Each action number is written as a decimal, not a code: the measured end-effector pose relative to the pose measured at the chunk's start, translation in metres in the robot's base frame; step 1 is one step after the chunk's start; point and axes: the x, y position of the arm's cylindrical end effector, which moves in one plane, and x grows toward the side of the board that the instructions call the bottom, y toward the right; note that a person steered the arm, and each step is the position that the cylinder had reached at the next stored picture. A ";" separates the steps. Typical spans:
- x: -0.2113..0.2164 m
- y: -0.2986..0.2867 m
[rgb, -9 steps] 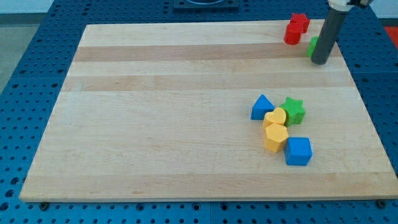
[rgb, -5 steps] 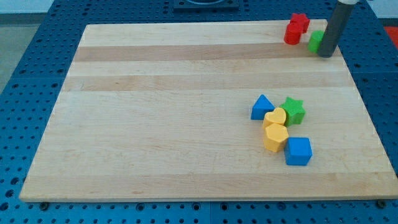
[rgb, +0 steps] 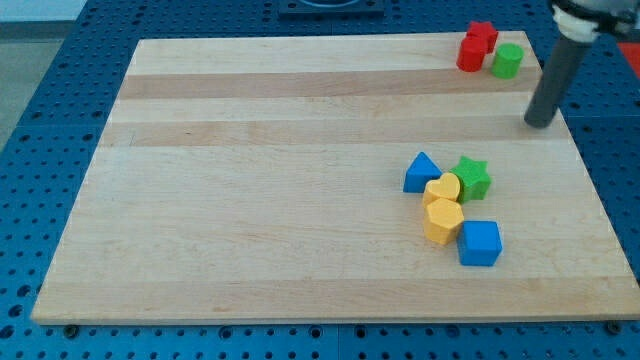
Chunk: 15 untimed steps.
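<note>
single raised view, angled down over whole wooden board (rgb: 300, 150), mid-distance

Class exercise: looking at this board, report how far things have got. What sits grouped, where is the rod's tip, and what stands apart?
Grouped: blue triangle, green star, yellow heart, yellow hexagon and blue cube cluster at the view's lower right. In hand: my tip touches nothing, standing below the green cylinder. Apart: that cylinder beside two red blocks at the top right of the wooden board.

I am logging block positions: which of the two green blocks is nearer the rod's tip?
The green cylinder at the view's top right, beside the red blocks. My tip stands just below and right of it; the green star sits farther off in the lower cluster.
</note>
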 end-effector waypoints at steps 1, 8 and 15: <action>0.049 0.000; 0.081 -0.115; -0.020 -0.101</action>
